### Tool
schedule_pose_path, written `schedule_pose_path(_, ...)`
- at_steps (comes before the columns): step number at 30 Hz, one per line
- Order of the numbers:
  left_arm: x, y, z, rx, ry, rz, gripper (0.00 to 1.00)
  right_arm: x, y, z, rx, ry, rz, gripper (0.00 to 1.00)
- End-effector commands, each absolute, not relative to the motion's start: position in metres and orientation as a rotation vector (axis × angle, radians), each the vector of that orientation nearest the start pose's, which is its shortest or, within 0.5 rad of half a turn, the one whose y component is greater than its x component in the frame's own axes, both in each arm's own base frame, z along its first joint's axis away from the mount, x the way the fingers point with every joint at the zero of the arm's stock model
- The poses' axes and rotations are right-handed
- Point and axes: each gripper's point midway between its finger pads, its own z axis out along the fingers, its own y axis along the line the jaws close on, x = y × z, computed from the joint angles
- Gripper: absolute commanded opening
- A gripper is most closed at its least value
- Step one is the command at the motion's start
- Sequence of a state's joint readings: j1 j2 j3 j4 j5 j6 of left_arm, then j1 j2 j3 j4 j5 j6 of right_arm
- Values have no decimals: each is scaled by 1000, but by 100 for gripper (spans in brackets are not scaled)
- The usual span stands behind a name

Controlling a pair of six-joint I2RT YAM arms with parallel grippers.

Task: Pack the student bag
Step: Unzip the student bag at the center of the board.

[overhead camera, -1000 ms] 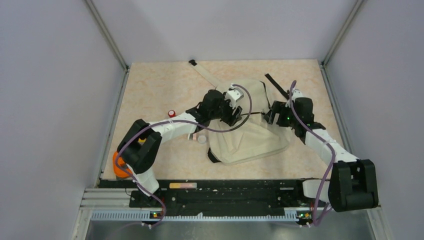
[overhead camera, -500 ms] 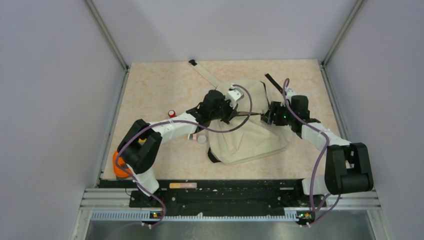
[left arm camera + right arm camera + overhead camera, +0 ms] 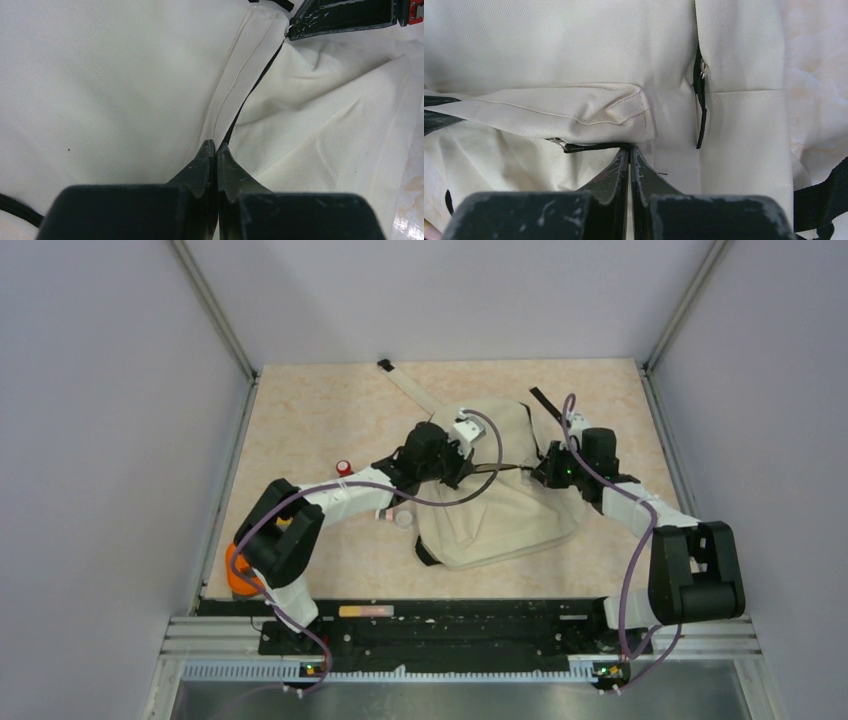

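Top view: you have one large cream-beige fabric backpack [image 3: 500, 525] slumped flat, right of centre on the table. The left gripper [image 3: 478, 469] and right gripper [image 3: 541, 468] sit at opposite ends of its dark zipper line, probably to brace it for opening. Three small items lie near your left arm: a red-capped bottle [image 3: 343, 467], a pale cylinder [image 3: 401, 519] and an orange object [image 3: 238, 575].

Left wrist: the jaws are closed tip to tip on the black zipper seam [image 3: 250, 90]. You cannot tell if cloth is pinched.

Right wrist: the jaws are closed at a black zipper tab [image 3: 589, 147] under a flap. A second vertical zipper [image 3: 700, 100] makes two.
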State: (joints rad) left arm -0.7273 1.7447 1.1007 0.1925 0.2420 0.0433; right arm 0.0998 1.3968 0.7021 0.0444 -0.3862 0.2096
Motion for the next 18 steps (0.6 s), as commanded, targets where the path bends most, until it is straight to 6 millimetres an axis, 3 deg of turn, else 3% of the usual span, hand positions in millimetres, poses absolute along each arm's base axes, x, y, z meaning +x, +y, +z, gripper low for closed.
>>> schedule_pose_path(1, 346, -362, 158, 871, 1795, -692, 0, 370, 107, 112, -114, 2141, 568, 0)
schedule_pose_path(10, 333, -350, 175, 803, 1769, -717, 0, 386, 56, 112, 103, 2125, 251, 0)
schedule_pose_path(18, 327, -342, 172, 756, 1787, -732, 0, 395, 38, 100, 171, 2166, 132, 0)
